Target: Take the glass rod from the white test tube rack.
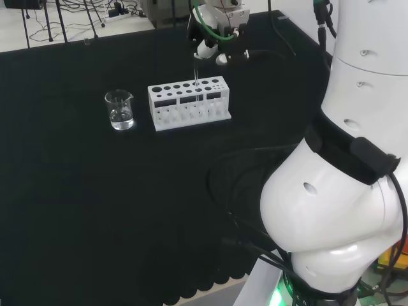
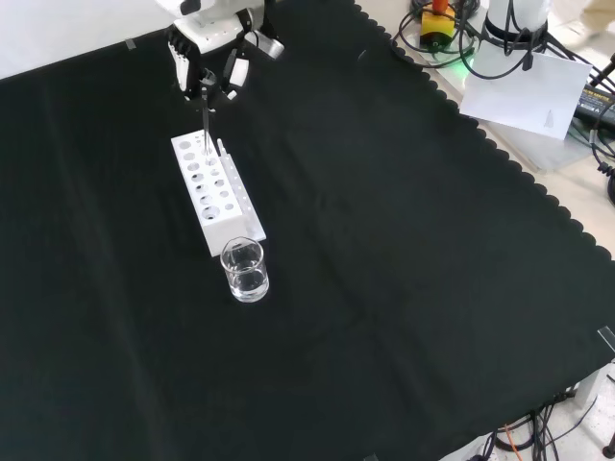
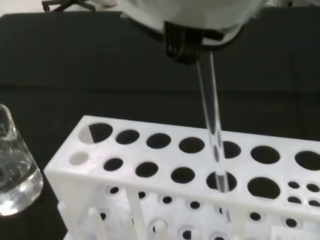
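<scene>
The white test tube rack [image 1: 188,103] stands on the black cloth, with two rows of round holes on top. A clear glass rod [image 1: 196,81] rises upright out of one of its holes. The hand [image 1: 218,46] hangs just above the rack, its fingers curled down onto the rod's top end. In the front view the hand [image 2: 207,53] is over the rack's far end [image 2: 213,190], and the rod [image 2: 206,127] runs down from its fingertips. In the wrist view the rod [image 3: 212,117] passes from a black fingertip [image 3: 184,47] down through a hole of the rack [image 3: 160,172].
A small glass beaker [image 1: 120,109] with a little clear liquid stands left of the rack in the head view, and nearer than the rack as the beaker [image 2: 245,270] in the front view. Papers and cables [image 2: 524,91] lie beyond the cloth's scalloped edge.
</scene>
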`<action>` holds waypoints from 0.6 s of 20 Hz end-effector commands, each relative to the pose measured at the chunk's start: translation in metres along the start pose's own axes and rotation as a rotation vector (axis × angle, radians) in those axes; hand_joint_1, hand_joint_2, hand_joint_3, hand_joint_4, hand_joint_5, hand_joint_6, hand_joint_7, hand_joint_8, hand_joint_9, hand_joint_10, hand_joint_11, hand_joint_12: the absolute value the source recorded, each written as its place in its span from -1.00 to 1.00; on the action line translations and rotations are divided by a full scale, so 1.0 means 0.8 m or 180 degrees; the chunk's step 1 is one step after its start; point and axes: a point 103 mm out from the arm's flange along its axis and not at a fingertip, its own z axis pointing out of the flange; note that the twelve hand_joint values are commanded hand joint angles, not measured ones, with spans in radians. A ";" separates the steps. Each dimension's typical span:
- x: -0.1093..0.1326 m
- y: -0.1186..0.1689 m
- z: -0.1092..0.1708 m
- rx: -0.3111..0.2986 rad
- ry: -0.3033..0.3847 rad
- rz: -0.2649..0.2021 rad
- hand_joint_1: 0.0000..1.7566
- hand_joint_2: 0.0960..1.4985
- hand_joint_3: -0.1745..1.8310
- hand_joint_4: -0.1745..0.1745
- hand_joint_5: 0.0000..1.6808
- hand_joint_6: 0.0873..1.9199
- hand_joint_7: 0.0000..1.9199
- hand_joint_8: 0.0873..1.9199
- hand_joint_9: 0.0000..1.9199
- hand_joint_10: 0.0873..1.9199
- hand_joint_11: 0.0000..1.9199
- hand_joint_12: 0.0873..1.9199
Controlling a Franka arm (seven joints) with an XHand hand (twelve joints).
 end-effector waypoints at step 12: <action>-0.001 -0.016 -0.068 -0.0067 0.0017 0.0080 0.50 -0.04 -0.33 -1.00 0.37 -0.50 0.35 -0.17 0.85 -0.47 0.77 -0.52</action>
